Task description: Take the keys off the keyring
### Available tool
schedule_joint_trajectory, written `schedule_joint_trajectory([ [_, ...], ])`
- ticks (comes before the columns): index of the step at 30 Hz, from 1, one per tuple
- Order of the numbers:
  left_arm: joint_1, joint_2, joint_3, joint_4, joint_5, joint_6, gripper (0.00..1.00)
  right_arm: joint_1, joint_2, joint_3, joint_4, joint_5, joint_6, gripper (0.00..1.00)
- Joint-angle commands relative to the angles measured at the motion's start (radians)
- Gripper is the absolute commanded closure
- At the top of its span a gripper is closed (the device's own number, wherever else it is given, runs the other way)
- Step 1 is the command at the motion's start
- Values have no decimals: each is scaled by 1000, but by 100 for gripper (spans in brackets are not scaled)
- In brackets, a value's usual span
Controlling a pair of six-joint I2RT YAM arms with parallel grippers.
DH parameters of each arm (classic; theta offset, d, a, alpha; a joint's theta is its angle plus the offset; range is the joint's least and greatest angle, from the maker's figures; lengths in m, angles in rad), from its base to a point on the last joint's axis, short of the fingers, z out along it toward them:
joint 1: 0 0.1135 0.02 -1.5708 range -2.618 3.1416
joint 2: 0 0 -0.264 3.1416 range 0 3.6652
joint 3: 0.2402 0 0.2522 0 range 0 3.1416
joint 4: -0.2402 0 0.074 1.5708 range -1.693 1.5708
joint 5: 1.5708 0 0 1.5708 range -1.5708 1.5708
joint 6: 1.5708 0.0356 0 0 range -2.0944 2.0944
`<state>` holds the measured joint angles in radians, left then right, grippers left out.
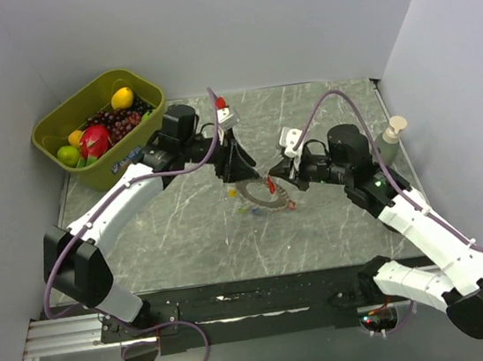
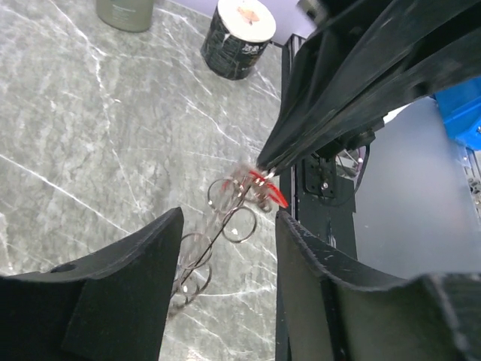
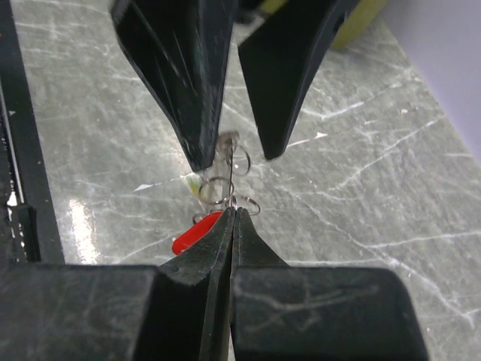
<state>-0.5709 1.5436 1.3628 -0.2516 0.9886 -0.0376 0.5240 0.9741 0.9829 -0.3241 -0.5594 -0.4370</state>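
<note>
Keyring [image 3: 216, 188] of silvery looped wire pinched by closed right gripper [image 3: 234, 213], red plastic key [image 3: 192, 237] beside; left gripper [image 3: 235, 156] hangs open above.

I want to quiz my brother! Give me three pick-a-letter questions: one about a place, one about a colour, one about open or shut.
1. Where on the table does the green fruit bin stand? A) far left corner B) between the grippers C) by the right arm's base
2. What colour is the key beside the right gripper's tips? A) purple B) red C) white
3. How is the left gripper? A) shut tight B) shut on a lemon C) open
Answers: A, it sits far left in the top view; B, the key shows red; C, its jaws stand apart above the keyring.
</note>
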Motion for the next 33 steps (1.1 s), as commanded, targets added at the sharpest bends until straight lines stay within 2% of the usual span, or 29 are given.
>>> schedule_joint_trajectory([
  [1, -20, 16, -5, 11, 19, 27, 43, -22, -20, 94, 1, -91, -11, 100],
  [7, -38, 16, -4, 25, 19, 18, 43, -36, -3, 142, -46, -149, -19, 100],
  [17, -38, 3, 10, 48, 28, -18, 42, -71, -11, 103, -23, -192, 7, 100],
  [33, -86, -2, 42, 11, 22, 1, 49, -142, 32, 74, 39, -353, 129, 100],
])
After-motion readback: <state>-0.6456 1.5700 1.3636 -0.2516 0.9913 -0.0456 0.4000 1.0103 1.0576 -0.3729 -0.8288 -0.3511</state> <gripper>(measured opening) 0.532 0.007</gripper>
